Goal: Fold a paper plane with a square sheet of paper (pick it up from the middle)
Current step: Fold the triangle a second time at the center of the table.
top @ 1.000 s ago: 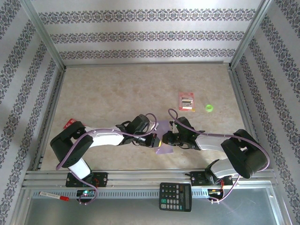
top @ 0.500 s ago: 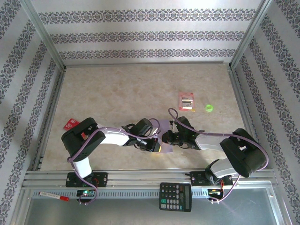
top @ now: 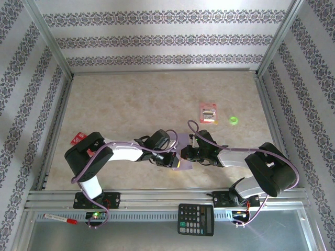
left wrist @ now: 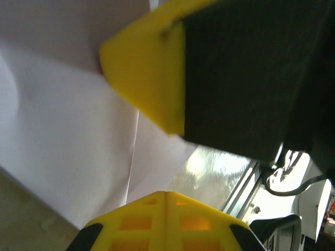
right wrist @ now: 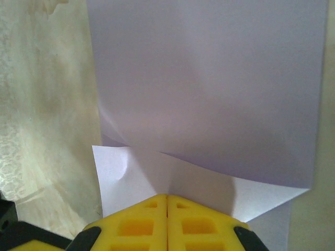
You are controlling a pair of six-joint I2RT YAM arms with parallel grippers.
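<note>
Left arm's elbow has swung inward since a second ago, and the left hand [top: 175, 160] has edged toward the right one. Left hand: fingers pressed together, pinching the lavender sheet of paper [top: 181, 166] at its edge. Right hand [top: 185, 153]: likewise clamped on the sheet, just beside the left. The sheet sits partly folded between both hands, near the front of the counter [top: 131, 104]. Counter beige and mottled; walls [top: 157, 42] papered in patterned stripes.

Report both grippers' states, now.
Left gripper: jaws shut over the pale lavender square sheet of paper; grip unclear.
Right gripper: jaws shut over it; grip unclear.
</note>
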